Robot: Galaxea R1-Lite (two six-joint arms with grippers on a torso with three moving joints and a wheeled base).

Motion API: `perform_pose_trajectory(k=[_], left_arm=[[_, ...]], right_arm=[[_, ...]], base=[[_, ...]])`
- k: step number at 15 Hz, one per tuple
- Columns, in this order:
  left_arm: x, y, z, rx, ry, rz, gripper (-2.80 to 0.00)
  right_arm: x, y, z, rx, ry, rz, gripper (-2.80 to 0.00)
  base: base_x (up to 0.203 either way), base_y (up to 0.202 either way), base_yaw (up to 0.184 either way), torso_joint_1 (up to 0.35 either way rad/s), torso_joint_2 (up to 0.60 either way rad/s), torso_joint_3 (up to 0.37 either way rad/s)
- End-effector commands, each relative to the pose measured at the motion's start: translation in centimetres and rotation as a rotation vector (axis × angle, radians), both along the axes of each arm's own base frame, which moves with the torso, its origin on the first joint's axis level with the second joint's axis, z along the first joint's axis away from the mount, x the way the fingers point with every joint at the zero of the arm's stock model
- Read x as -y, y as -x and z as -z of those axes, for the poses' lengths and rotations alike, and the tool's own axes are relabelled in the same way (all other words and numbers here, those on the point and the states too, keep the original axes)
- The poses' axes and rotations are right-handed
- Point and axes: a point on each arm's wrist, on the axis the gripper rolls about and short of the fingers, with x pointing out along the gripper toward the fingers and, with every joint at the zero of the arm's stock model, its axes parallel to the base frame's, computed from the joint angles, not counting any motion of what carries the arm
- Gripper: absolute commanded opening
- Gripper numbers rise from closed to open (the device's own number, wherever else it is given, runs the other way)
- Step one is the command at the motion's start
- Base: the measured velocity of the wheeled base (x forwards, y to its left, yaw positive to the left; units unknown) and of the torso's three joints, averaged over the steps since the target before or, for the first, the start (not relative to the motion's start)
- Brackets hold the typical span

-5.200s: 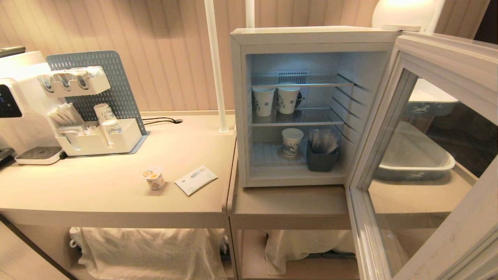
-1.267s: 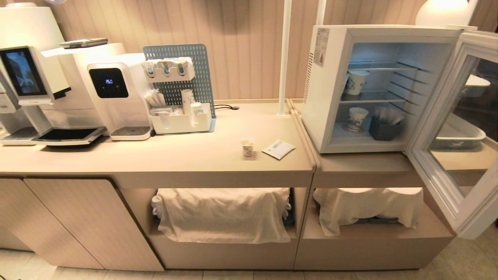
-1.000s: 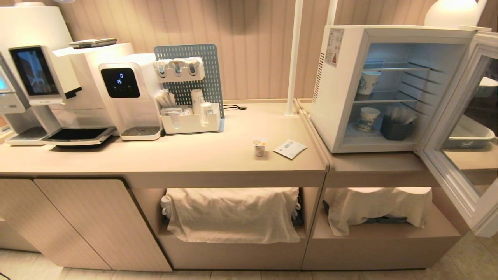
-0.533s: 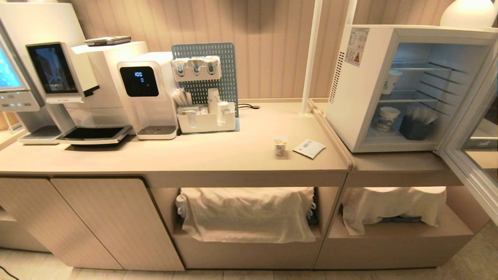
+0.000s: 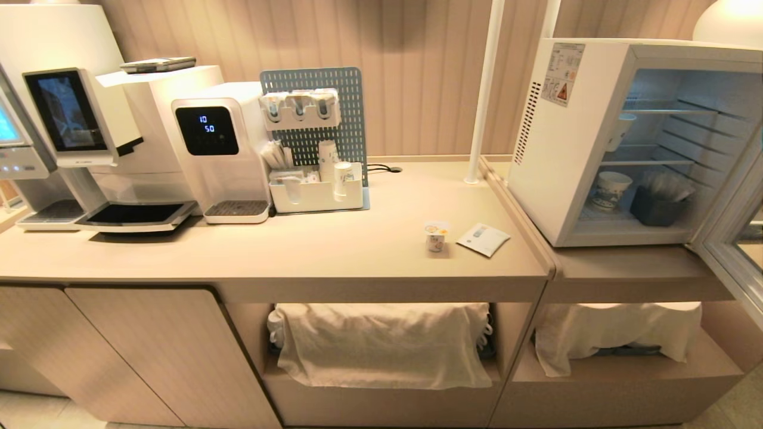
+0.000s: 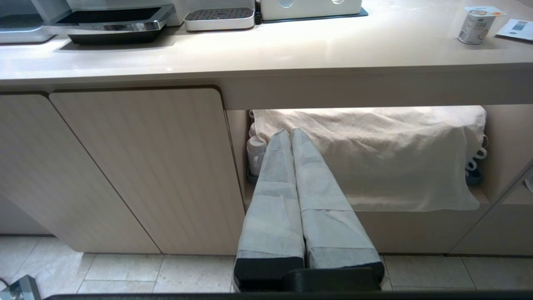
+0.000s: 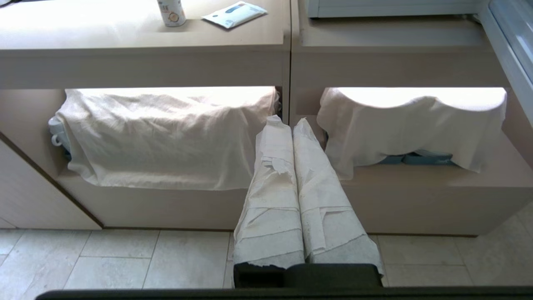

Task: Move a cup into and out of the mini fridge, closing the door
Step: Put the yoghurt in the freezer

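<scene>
Nearest, both arms hang low in front of the cabinet, below counter height and outside the head view. The left gripper [image 6: 290, 134] has its paper-wrapped fingers pressed together, holding nothing, in front of the left open shelf where a white cloth [image 5: 381, 342] is draped. The right gripper [image 7: 287, 123] is likewise pressed together and empty, in front of the divider between that shelf and the right one, which holds a second cloth [image 5: 617, 330].

On the counter [image 5: 268, 250] above, the cup [image 5: 436, 236] stands upright near the front edge, toward the right end, with a flat white packet [image 5: 483, 239] just beside it on its right, not touching.

Farther right, on a lower section of counter, the mini fridge [image 5: 560, 143] stands with its door [image 5: 730, 250] swung wide open to the right. Paper cups [image 5: 612, 189] and a dark bin [image 5: 654, 210] sit on its shelves.

Far left, against the wall, stand coffee machines [image 5: 89, 137], a water dispenser [image 5: 220, 155] and a pegboard organiser [image 5: 316, 149].
</scene>
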Motion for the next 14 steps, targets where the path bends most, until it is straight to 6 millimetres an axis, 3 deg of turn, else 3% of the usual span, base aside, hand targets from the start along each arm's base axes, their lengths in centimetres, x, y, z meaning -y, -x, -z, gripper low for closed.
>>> perform_pose_trajectory(k=[1,14], left_arm=[[0.0,-0.01,-0.01,-0.001,0.0,-0.001,-2.8],[0.0,-0.02,0.0,0.001,0.01,-0.003,-2.8]], right_arm=[[0.0,-0.01,0.01,-0.002,0.0,-0.002,-2.8],[0.01,0.04,-0.17,0.013,0.004,0.002,-2.8]], base=[[0.19,0.0,0.002,-0.002,0.0,0.003],[0.194,0.0,0.001,0.002,0.0,0.003]])
